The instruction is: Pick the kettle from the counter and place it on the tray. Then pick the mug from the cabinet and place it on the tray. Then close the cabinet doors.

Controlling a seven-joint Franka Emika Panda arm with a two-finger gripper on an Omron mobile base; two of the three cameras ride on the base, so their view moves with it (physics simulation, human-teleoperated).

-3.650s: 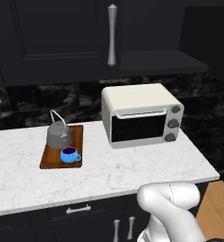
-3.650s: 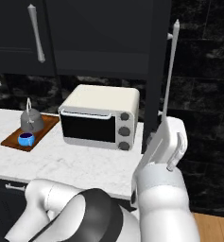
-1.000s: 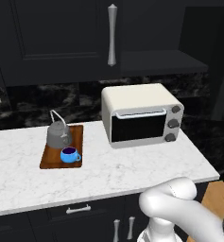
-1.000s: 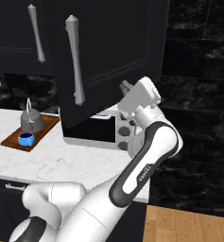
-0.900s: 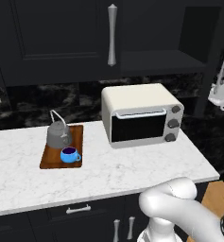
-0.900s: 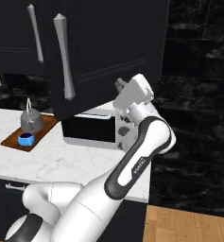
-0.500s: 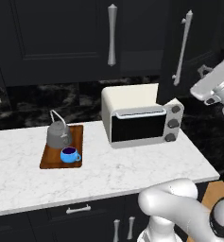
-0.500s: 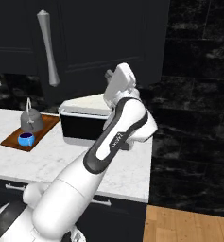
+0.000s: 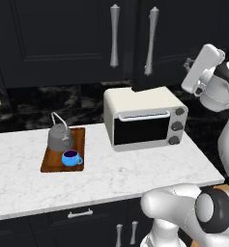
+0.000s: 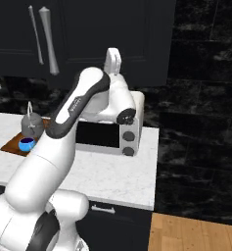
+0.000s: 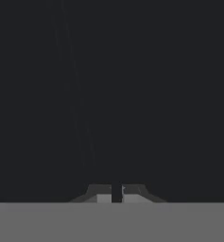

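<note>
Swung mostly shut since earlier, the right cabinet door faces my nearly closed, empty gripper (image 11: 116, 193); tray (image 9: 63, 157) lies far left.

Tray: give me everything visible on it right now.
The tray is a flat rectangular brown board, wood by its look, with a slightly raised rim. It lies flat on the white marble-look counter, left of the toaster oven. The dark grey kettle stands on its rear half and the small blue mug on its front, beside the kettle. Nothing else touches it.
</note>
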